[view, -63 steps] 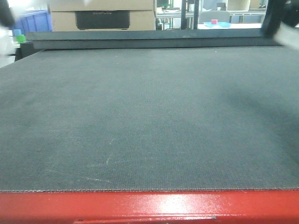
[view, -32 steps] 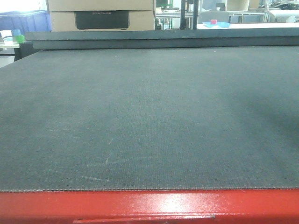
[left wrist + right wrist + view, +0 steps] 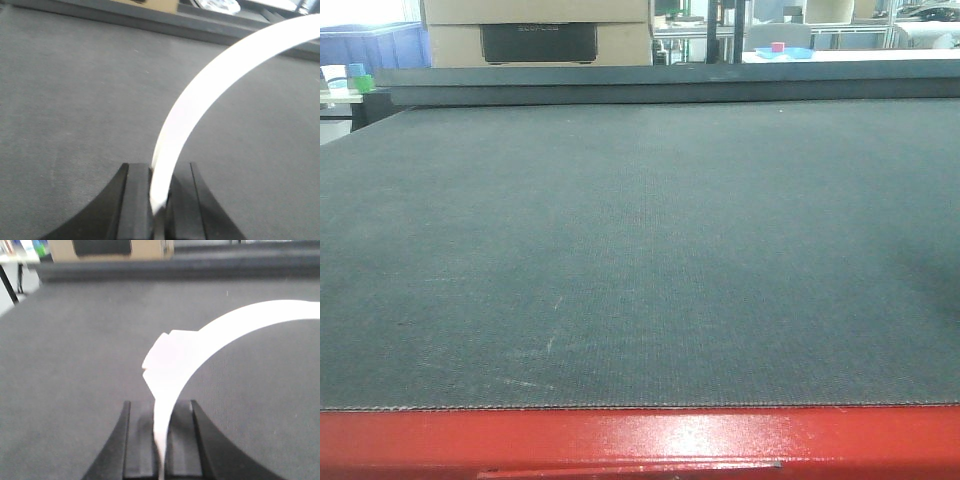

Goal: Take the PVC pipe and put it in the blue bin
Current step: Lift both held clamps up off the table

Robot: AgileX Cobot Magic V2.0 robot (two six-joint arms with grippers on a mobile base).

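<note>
My left gripper (image 3: 159, 169) is shut on the lower end of a white curved strip (image 3: 210, 75) that arcs up and to the right above the dark mat. My right gripper (image 3: 159, 407) is shut on a similar white curved strip (image 3: 235, 320) with a blocky tab (image 3: 162, 360) near the jaws. I cannot tell whether either strip is the PVC pipe. Neither gripper shows in the front view, and no pipe lies on the mat (image 3: 640, 250) there. A blue crate (image 3: 380, 45), possibly the blue bin, stands beyond the table's far left corner.
The table's dark grey mat has a red front edge (image 3: 640, 440). Behind its raised far rim stand a cardboard box (image 3: 540, 30), a small blue tray (image 3: 783, 52) and shelving. The cardboard box (image 3: 100, 247) also shows in the right wrist view.
One second ago blurred arm parts showed in the front view's top left and top right corners. They have since left that view, and the mat is unchanged.
</note>
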